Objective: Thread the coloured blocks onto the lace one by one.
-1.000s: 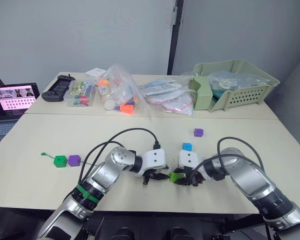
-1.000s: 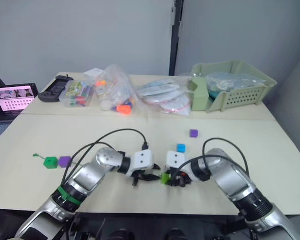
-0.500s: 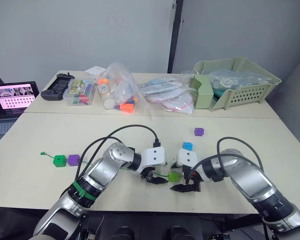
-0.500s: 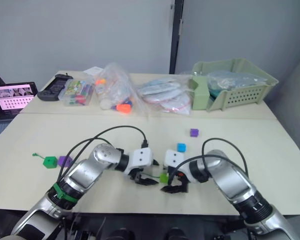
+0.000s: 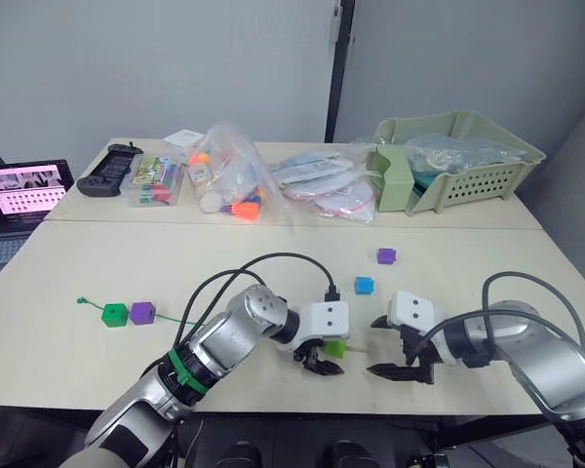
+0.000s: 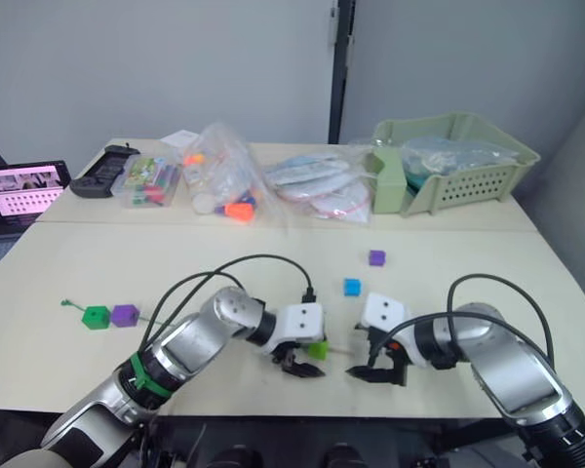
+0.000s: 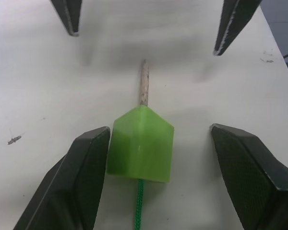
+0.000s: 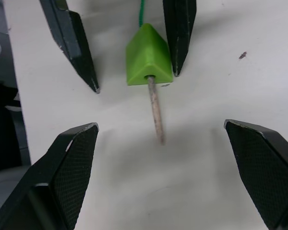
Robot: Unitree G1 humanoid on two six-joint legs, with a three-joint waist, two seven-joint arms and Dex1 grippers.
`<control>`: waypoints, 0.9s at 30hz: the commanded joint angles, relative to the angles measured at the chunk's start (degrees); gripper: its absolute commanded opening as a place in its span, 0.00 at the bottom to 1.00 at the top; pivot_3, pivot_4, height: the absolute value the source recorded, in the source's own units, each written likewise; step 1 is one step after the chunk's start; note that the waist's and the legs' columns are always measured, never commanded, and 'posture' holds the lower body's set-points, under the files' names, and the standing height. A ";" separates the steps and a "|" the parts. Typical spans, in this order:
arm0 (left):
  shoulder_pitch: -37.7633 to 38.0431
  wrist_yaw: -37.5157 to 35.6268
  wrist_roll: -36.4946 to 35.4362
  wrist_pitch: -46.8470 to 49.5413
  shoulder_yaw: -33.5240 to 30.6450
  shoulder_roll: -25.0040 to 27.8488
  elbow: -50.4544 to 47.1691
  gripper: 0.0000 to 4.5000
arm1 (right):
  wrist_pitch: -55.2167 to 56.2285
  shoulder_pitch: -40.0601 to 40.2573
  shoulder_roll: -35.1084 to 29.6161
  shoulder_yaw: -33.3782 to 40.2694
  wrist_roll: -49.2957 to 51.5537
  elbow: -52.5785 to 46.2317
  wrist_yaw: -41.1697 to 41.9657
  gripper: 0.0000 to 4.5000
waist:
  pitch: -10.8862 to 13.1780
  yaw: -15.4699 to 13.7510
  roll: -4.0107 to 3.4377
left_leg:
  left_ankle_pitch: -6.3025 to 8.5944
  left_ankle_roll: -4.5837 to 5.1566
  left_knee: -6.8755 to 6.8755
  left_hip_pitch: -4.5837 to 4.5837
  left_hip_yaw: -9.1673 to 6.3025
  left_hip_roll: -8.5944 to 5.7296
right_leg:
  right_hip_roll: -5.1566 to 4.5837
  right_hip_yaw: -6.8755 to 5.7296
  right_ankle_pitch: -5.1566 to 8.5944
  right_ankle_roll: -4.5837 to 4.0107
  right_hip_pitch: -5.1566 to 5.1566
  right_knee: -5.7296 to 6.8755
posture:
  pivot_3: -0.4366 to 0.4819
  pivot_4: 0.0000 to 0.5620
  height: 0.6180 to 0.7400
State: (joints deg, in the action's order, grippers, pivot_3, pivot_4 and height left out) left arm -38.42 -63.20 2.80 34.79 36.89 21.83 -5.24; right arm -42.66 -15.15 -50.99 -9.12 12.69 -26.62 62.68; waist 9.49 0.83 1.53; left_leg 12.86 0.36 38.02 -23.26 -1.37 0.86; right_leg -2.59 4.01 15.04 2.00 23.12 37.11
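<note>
Your light green block (image 7: 141, 143) lies on the tabletop (image 5: 97, 263), the lace's (image 7: 139, 205) stiff tip (image 7: 144, 88) already through it, between the wide-open, empty left pincer (image 7: 156, 158) and right pincer (image 8: 161, 163).

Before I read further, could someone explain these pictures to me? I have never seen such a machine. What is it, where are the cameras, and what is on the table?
It is a humanoid robot with two arms, each ending in a gripper with two black fingers. The two wide pictures come from cameras in its head, looking down over the arms. The two close pictures come from a camera on each wrist.

On the table lies a thin green lace. A light green block is threaded on it, with the stiff pale tip poking out. The left gripper and right gripper are both open and hold nothing.

A dark green block and a purple block sit farther along the lace. A blue block and another purple block lie loose.
</note>
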 commanded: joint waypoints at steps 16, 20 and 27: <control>-0.17 0.42 2.57 -1.67 2.13 1.62 1.58 0.29 | 2.65 0.25 1.40 -3.82 -0.25 0.51 -2.82 0.83 | -0.01 -0.08 -0.01 | 0.00 0.00 0.09 0.05 -0.01 0.02 | 0.02 -0.01 0.00 0.00 -0.07 0.02 | 0.48 0.27 1.00; -0.30 0.16 2.43 -1.65 1.98 1.74 1.62 0.29 | 4.88 1.24 1.62 -5.54 -1.75 2.25 -3.52 0.53 | -0.01 -0.05 -0.01 | 0.00 0.00 0.09 0.05 0.00 0.01 | 0.01 0.00 0.00 0.00 -0.07 0.02 | 0.48 0.27 1.00; -0.46 -0.21 2.23 -1.63 1.50 1.92 1.90 0.29 | 6.61 2.29 2.20 -6.80 -2.46 3.42 -4.64 0.01 | -0.02 0.15 0.00 | 0.00 0.00 0.09 0.10 -0.01 0.04 | 0.03 -0.01 0.00 0.00 -0.11 0.03 | 0.48 0.27 1.00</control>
State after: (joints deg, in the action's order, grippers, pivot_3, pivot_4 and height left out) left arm -38.76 -63.31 3.90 32.45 38.13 22.51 -5.06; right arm -36.75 -13.18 -48.75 -15.48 11.44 -23.66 58.70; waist 9.47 0.98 1.53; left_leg 12.86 0.36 38.11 -23.15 -1.38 0.90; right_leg -2.56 4.00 15.04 1.99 22.99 37.14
